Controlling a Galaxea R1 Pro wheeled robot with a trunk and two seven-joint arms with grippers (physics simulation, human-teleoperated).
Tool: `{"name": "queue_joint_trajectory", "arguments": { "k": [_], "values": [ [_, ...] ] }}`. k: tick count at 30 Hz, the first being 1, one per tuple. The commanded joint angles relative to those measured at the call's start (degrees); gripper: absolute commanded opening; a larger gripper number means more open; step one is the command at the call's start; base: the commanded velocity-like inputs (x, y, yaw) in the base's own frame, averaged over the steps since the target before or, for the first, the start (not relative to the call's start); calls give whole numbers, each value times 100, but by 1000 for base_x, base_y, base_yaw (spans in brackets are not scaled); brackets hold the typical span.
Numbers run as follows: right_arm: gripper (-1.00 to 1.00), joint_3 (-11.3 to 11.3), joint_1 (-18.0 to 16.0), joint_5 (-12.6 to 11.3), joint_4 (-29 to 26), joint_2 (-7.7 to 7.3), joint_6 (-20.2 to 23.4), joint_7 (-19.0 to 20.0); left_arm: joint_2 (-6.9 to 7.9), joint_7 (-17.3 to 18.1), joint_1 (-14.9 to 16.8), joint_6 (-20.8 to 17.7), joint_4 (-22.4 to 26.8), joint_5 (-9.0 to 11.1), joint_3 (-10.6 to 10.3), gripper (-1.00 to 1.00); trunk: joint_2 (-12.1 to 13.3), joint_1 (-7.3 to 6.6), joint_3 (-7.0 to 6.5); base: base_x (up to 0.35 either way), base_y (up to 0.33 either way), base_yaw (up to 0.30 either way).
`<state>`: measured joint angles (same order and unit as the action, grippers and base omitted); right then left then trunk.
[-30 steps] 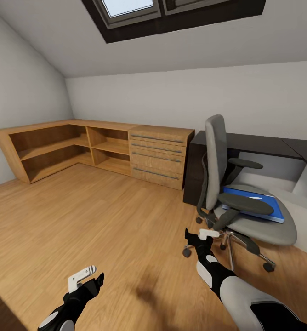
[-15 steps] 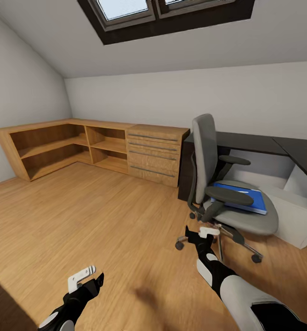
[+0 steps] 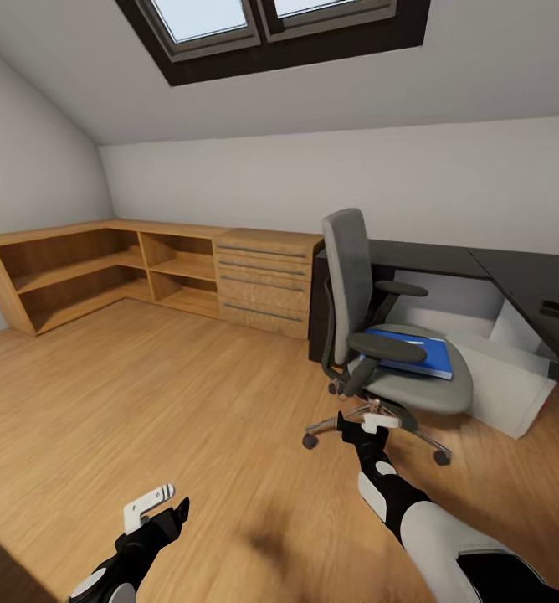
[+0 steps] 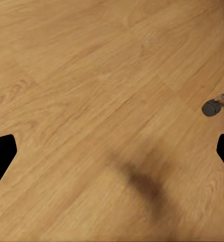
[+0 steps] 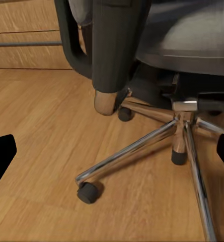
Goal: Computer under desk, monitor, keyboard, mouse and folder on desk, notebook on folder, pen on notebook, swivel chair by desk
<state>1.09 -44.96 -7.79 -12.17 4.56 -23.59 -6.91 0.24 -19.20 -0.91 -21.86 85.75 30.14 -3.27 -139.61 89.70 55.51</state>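
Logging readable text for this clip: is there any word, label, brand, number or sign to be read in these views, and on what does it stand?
None can be read.
The blue notebook on the swivel chair has a plain cover.
The wooden dresser fronts carry bar handles, no labels.
The desk top and the pale box under it show no marking.
Both grippers, left and right, are unmarked.

Chair by desk, notebook on its seat; computer under desk; both grippers low, over floor
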Motion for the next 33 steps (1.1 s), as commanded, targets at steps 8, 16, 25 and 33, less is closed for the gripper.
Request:
{"name": "queue_joint_trajectory", "arguments": {
  "k": [8, 16, 25, 33],
  "values": [
    [100, 17, -4, -47, 34, 9, -22, 5, 3, -49, -2, -2, 12, 58, -7, 100, -2, -1, -46, -1, -1, -227],
    [100, 14, -4, -47, 47, 10, -22, 6, 3, -54, -1, 3, 12, 55, -7, 100, -2, -1, -94, 0, 0, -219],
    [100, 12, -4, -47, 25, 12, -16, -1, 3, -57, -5, 2, 12, 53, -13, 100, -2, -1, -105, 0, 0, -48],
    [100, 5, -4, -47, 14, 1, -17, -50, 3, -56, -2, 6, 12, 53, -15, 100, -2, -1, -112, 0, 0, -38]
  ]
}}
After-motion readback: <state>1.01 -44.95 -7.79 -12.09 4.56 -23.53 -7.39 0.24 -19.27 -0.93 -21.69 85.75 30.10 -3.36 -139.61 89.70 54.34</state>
